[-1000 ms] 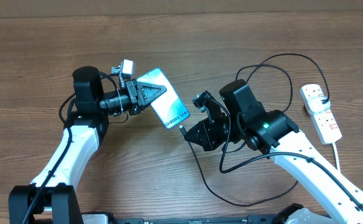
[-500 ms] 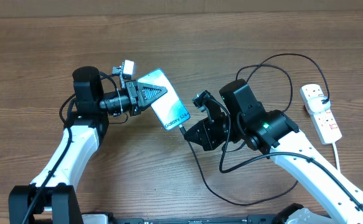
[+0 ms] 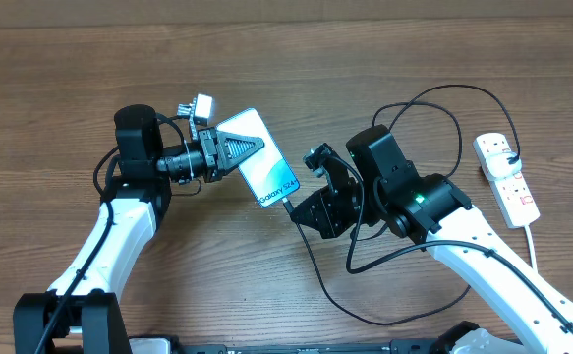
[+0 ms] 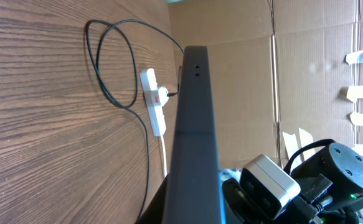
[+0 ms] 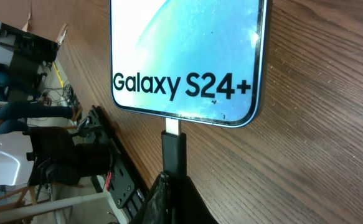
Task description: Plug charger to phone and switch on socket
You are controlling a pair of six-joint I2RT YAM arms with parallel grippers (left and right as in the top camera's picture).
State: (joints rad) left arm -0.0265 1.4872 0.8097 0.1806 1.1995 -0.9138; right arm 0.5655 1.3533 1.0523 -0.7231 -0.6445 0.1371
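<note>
Right wrist view: the right gripper (image 5: 172, 190) pinches the charger (image 5: 174, 152), its tip meeting the port of the phone (image 5: 187, 56) at 12 o'clock. The left gripper (image 3: 235, 149), clamped from 9 o'clock, braces the phone against that push. The socket (image 3: 507, 182) lies at 3 o'clock, well apart.

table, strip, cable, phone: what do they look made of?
Table: matte wood or laminate, grain shows. Strip: smooth white plastic, moulded shell. Cable: thin black, bends in loops, probably rubbery jacket. Phone: glossy glass front, bright thin rim, maybe metal.
</note>
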